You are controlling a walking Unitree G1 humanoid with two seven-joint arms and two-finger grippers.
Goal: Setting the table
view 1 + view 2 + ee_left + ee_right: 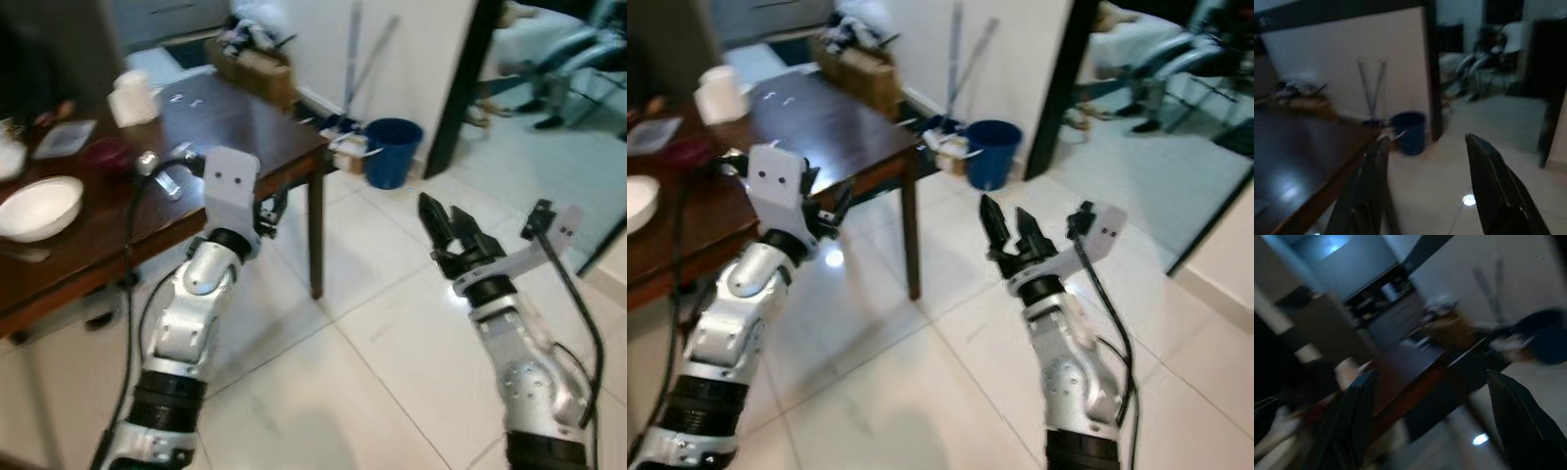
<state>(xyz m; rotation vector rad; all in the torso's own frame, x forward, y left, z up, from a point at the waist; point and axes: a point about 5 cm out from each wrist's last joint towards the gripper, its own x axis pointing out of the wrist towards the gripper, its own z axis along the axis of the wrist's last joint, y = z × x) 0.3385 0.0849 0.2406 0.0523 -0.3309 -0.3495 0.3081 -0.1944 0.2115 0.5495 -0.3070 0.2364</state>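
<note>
Right gripper [443,227], centre right of frame: fingers spread, holding nothing, above bare floor tiles [392,333]. Left gripper [1425,196], centre left: fingers parted, empty, at the corner of the dark table [245,122].

Risk, judged: clipping that corner or the table leg [315,235] while turning; blurred views weaken aim.

White bowl [39,208] at left edge, on the table. Right wrist view adds a background counter; left wrist view adds the blue bucket [1409,132] beyond the table.

Blue bucket [395,149] near wall, cardboard box [257,67] behind.
</note>
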